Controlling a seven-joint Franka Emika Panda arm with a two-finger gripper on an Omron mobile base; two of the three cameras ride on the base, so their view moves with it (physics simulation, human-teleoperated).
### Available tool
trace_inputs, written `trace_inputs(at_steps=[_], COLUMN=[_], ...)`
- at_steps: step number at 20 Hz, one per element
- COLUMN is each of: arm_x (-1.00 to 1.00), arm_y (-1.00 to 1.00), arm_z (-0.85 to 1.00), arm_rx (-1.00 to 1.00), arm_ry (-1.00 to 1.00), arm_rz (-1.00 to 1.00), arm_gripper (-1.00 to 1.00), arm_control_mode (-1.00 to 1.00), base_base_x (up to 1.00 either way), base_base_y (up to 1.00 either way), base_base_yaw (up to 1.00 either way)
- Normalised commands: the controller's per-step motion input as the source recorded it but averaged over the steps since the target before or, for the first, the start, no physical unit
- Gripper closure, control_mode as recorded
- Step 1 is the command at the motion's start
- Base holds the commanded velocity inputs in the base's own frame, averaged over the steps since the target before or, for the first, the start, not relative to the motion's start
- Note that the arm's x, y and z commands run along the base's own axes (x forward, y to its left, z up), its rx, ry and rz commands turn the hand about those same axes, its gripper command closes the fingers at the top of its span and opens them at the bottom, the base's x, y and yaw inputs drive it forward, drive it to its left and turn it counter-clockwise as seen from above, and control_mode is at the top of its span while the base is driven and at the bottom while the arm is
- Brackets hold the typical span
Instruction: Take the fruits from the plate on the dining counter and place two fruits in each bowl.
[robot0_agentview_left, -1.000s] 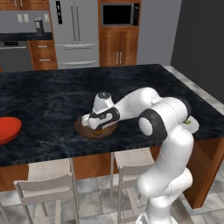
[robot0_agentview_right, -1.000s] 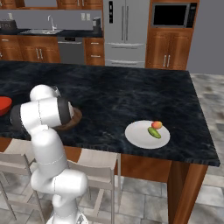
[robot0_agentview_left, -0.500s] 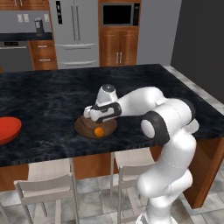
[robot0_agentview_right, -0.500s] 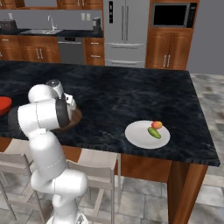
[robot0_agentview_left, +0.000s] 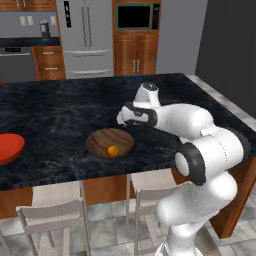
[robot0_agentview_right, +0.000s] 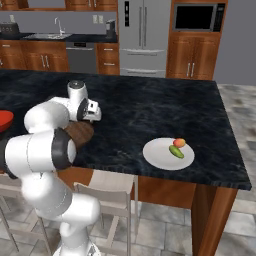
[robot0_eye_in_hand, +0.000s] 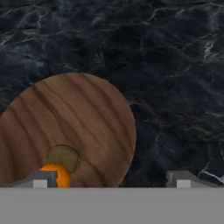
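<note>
Wooden bowl (robot0_agentview_left: 109, 142) on the dining counter (robot0_agentview_left: 60, 110) contains the orange ball (robot0_agentview_left: 113, 150) and olive-brown fruit (robot0_eye_in_hand: 64, 158). Gripper (robot0_agentview_left: 121, 118), jaws spread and empty, hangs above its rim. Red bowl (robot0_agentview_left: 9, 147) sits well apart; white plate (robot0_agentview_right: 166, 153) carries two fruits.

The red bowl (robot0_agentview_left: 7, 148) is cut off by the left edge of the left base view, and in the right base view only a sliver of it (robot0_agentview_right: 5, 120) shows beside the arm. The arm hides most of the wooden bowl (robot0_agentview_right: 80, 133) there. In the hand view the wooden bowl (robot0_eye_in_hand: 74, 127) runs off the left edge, and the orange ball (robot0_eye_in_hand: 59, 174) is partly hidden behind a finger tip (robot0_eye_in_hand: 40, 179) of the tool.
</note>
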Motion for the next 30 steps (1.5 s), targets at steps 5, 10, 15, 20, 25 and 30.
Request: trace_inputs(at_steps=[5, 10, 15, 20, 25, 30], arm_x=[-0.66, -0.44, -0.03, 0.00, 0.00, 0.00], arm_y=[-1.00, -1.00, -1.00, -0.77, -0.41, -0.62], arm_z=[0.12, 0.00, 0.00, 0.02, 0.00, -0.04], arm_rx=[0.00, 0.00, 0.00, 0.00, 0.00, -0.01], arm_ry=[0.00, 0.00, 0.00, 0.00, 0.00, 0.00], arm_rz=[0.02, 0.01, 0.03, 0.00, 0.00, 0.00], arm_gripper=[-1.00, -1.00, -1.00, -1.00, -1.00, -1.00], arm_control_mode=[-1.00, -1.00, -1.00, -1.00, -1.00, -1.00], base_base_x=[0.00, 0.00, 0.00, 0.00, 0.00, 0.00], base_base_y=[0.00, 0.00, 0.00, 0.00, 0.00, 0.00], base_base_yaw=[0.00, 0.00, 0.00, 0.00, 0.00, 0.00])
